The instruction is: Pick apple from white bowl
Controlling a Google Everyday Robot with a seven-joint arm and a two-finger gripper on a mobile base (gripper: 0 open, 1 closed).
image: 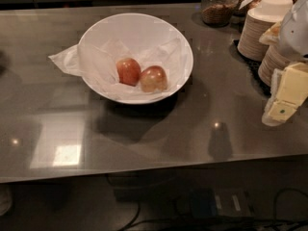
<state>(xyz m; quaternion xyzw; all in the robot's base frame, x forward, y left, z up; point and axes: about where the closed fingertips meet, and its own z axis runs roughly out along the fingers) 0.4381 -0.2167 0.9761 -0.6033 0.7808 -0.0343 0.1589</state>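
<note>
The white bowl point(96, 37) stands on the grey counter at centre left, lined with crinkled white paper that spills over its left rim. Two apples lie side by side in its bottom. The apple point(153, 78), red-pink with paler yellowish patches, is the right one. A slightly smaller, more evenly red-orange apple point(128, 71) touches it on the left. My gripper point(280, 109) hangs at the right edge of the view, above the counter, well to the right of the bowl and apart from it. It holds nothing that I can see.
Stacks of beige paper bowls point(262, 28) stand at the back right, right behind my gripper. A glass jar point(219, 6) with brown contents stands at the back. The counter's front edge point(144, 172) runs across the lower view, with cables on the floor below.
</note>
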